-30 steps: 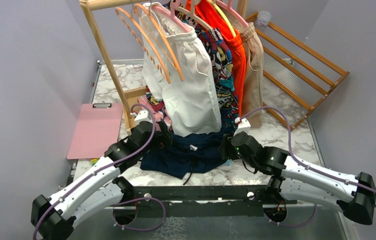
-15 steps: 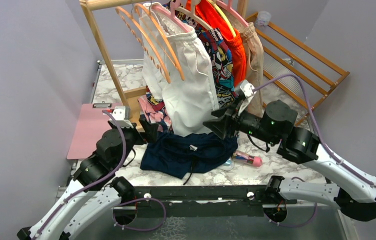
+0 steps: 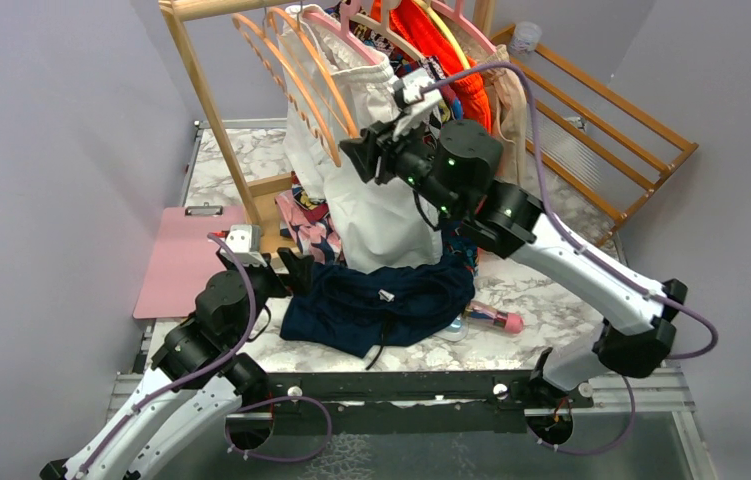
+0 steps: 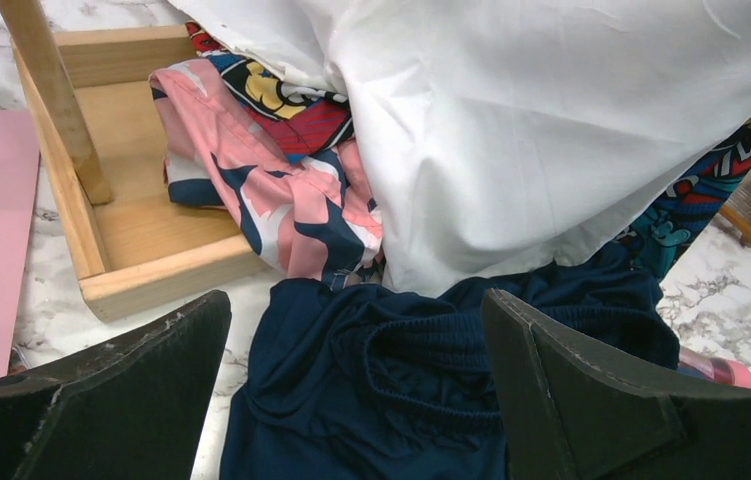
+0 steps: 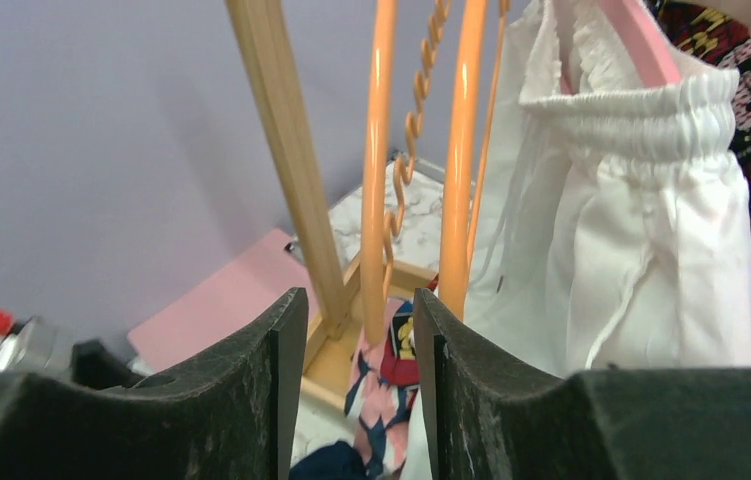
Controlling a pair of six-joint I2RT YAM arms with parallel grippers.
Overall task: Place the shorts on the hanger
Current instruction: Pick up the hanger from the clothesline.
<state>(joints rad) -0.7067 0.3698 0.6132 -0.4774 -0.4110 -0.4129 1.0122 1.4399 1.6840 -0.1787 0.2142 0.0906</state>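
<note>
The dark navy-blue fabric shorts [image 3: 376,305] are lying loose under the hanging white shorts [image 3: 381,200]. I'm raising the right gripper [image 5: 356,300], jaws narrowly parted and empty, beside those white shorts toward the thin orange-tan wooden hanger [image 5: 376,150], so I'm fetching it first. The left gripper [image 4: 351,305] is hovering below them, wide open and empty.

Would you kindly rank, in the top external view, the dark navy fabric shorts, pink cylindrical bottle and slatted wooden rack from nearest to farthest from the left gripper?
From the left gripper:
1. Dark navy fabric shorts, directly in front of it.
2. Pink cylindrical bottle, lying past the shorts' right side.
3. Slatted wooden rack, leaning at the far back right.
</note>
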